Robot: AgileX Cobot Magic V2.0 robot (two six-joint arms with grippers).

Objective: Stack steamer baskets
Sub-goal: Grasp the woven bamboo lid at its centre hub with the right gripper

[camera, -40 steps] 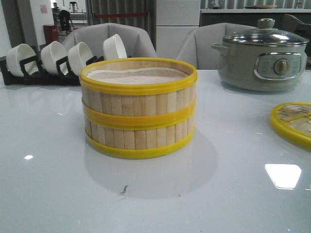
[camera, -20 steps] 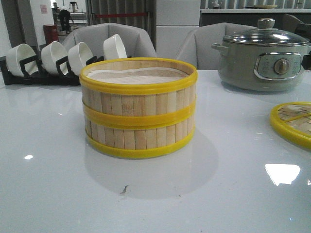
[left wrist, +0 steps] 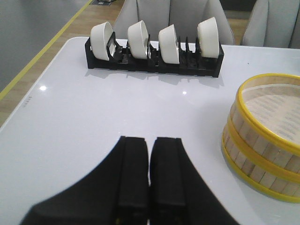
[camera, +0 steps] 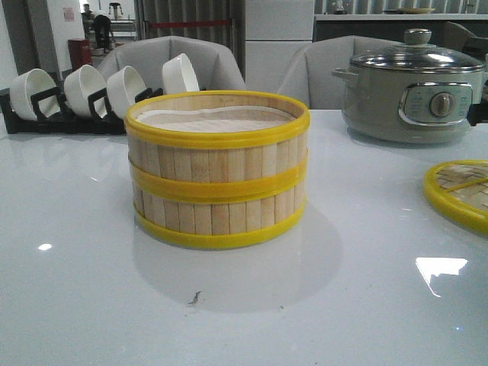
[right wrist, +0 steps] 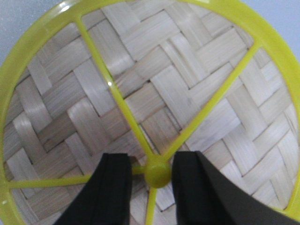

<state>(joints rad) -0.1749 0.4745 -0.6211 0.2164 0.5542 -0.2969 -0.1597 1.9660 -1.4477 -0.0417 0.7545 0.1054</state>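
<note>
**Hands apart, baskets stacked at mid-tabletop**

Left hand hangs low over the bare white tabletop, its two black fingers pressed together with nothing between them. It sits beside the steamer baskets, clear of their wall and not touching it.

The right hand is over the flat woven-bamboo lid, one finger on either side of the lid's yellow knob. The fingers stand narrowly apart with the knob in the gap; the wrist view is too close to say whether the pads actually touch it, so I cannot tell if it is gripped.

The steamer baskets stand one on top of the other in the middle of the tabletop, walls lined up and upright, with a yellow band at the top rim, at the join and at the base. A white liner shows inside the upper tier.

Relative to the baskets: a black rack holding four white bowls on edge stands behind them and to the left. The grey electric pot with its glass lid stands behind and to the right. The woven lid lies flat on the tabletop well to the right of the stack, partly cut off by the edge of the front view. Grey chairs stand beyond the far edge of the tabletop.
</note>
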